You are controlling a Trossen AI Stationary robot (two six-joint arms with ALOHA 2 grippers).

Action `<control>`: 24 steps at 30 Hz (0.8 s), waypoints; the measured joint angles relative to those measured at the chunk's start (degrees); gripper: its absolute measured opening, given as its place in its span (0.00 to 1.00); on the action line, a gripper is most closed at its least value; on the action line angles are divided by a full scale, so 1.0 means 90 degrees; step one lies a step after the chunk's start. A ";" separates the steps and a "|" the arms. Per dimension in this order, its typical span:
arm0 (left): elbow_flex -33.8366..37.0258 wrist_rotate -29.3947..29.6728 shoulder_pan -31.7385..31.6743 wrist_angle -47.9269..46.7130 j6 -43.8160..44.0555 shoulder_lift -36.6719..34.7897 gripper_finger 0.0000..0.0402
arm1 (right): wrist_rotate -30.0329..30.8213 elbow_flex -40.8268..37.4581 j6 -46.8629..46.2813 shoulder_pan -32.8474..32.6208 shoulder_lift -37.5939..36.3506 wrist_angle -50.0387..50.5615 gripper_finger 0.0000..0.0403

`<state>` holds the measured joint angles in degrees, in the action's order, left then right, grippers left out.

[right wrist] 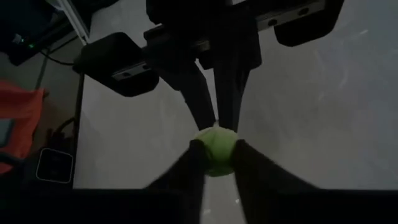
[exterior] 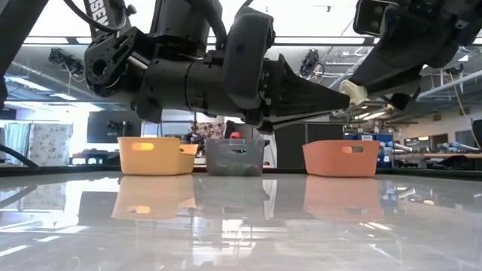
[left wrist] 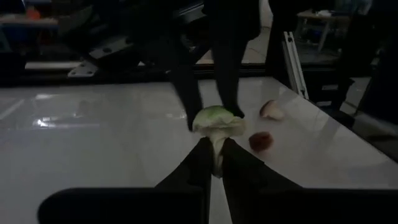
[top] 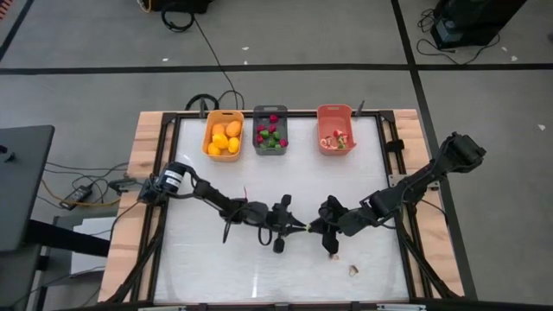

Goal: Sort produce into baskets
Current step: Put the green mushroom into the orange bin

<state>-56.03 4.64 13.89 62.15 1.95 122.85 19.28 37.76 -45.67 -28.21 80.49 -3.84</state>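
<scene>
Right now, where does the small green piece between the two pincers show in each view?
High: the green piece at table centre.
Low: upper right, at the cone's tip.
Left wrist: centre.
Right wrist: lower centre.
Shared landmark: both pincers meet on it.

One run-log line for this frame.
left hand: shut on green piece | right hand: gripping same piece | mid-table handover | loose pieces remain
</scene>
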 joint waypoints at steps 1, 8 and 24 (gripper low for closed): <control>0.0000 0.0064 0.0006 -0.0002 0.0143 0.0000 0.09 | -0.0018 0.0000 0.0069 0.0000 0.0000 0.0001 0.13; 0.0002 0.0429 -0.0006 -0.0156 0.0707 0.0002 0.24 | 0.0052 -0.0005 0.0246 0.0166 -0.0008 0.0234 0.02; 0.0000 0.0991 -0.0085 -0.1088 0.1487 0.0000 0.58 | 0.2385 -0.0005 0.1631 0.2456 -0.1445 0.2706 0.04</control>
<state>-56.03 13.56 13.13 52.36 15.33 122.85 40.75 37.71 -30.99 -6.10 67.49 20.52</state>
